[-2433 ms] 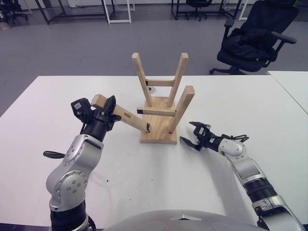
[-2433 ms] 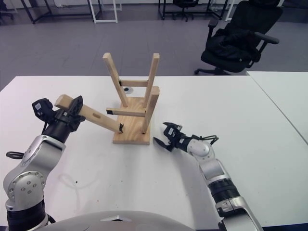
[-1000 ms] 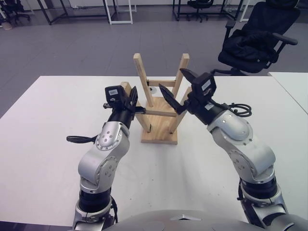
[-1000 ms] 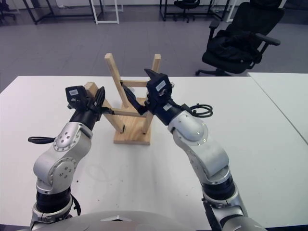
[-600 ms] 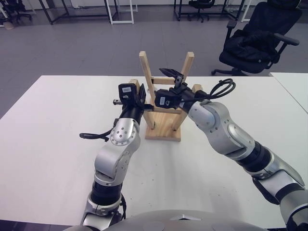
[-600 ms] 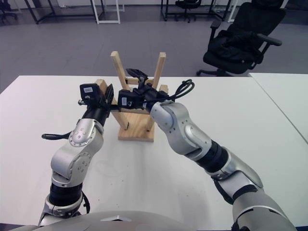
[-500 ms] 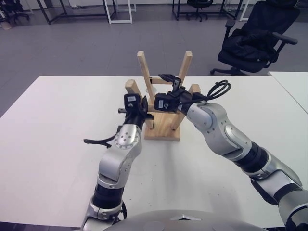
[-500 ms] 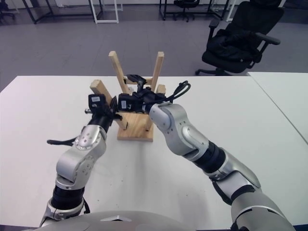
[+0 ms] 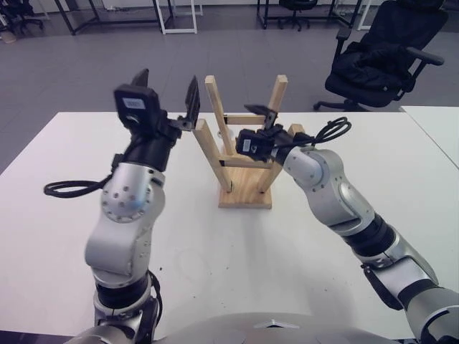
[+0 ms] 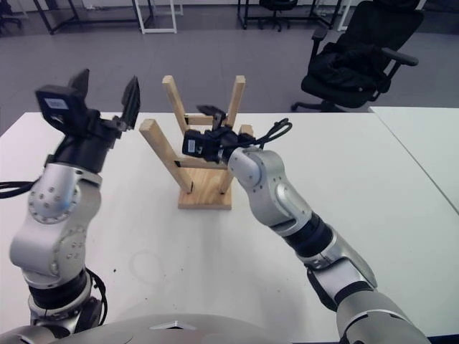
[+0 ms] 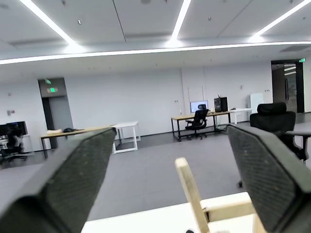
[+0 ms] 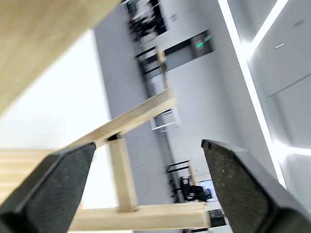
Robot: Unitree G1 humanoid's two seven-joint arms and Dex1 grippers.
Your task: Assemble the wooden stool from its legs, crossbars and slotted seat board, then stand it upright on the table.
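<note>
The wooden stool stands upside down on the white table [image 9: 64, 150], its seat board [image 9: 245, 198] flat and its legs pointing up. The near-left leg [image 9: 214, 156] leans outward from the board. One crossbar joins the two far legs, another the two near legs. My left gripper [image 9: 167, 86] is raised above and left of that leg, open and holding nothing; the left wrist view shows a leg top [image 11: 188, 191] below its spread fingers [image 11: 73, 179]. My right gripper [image 9: 264, 120] is open among the legs by the upper crossbar [image 12: 131, 121].
A black office chair [image 9: 387, 57] stands on the floor beyond the table's far right corner. A second table's corner [image 9: 437, 125] lies to the right. A black cable [image 9: 64, 188] hangs off my left arm. Bare tabletop lies left of and in front of the stool.
My left gripper has let go of the near-left leg and risen up and to the left; the leg stays leaning in the seat board. The right gripper has risen from beside the stool's base to the crossbars.
</note>
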